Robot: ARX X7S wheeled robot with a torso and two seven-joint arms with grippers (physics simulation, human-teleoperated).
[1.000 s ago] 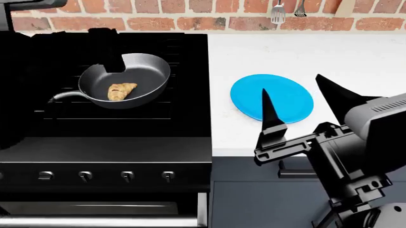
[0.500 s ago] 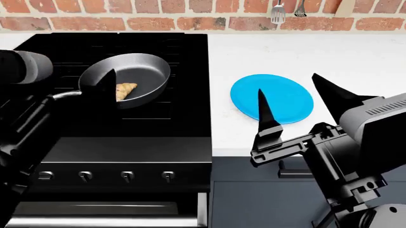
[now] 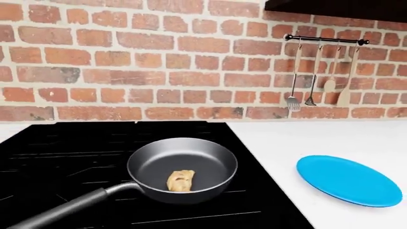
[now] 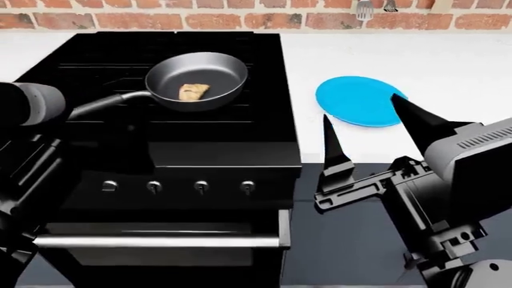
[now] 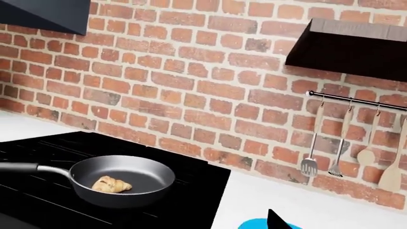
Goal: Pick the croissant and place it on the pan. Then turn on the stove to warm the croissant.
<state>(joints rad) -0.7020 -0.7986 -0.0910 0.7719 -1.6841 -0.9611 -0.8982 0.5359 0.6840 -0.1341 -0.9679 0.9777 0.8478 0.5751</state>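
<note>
Stove (image 4: pixel 160 150), croissant (image 4: pixel 193 91) in pan (image 4: pixel 196 75) (handle partly cropped)

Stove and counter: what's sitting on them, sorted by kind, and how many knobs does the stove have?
Pans: 1, the pan on the stove
Pastries: 1, the croissant inside the pan
Plates: 1, the blue plate on the counter
Knobs: 5, in a row
Total: 8

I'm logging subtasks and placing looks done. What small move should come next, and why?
Probably bring the left arm down toward the stove's knobs. The croissant already lies inside the pan on the stove, neither gripper holds anything, and the knobs look untouched. Which knob serves that burner isn't clear.
</note>
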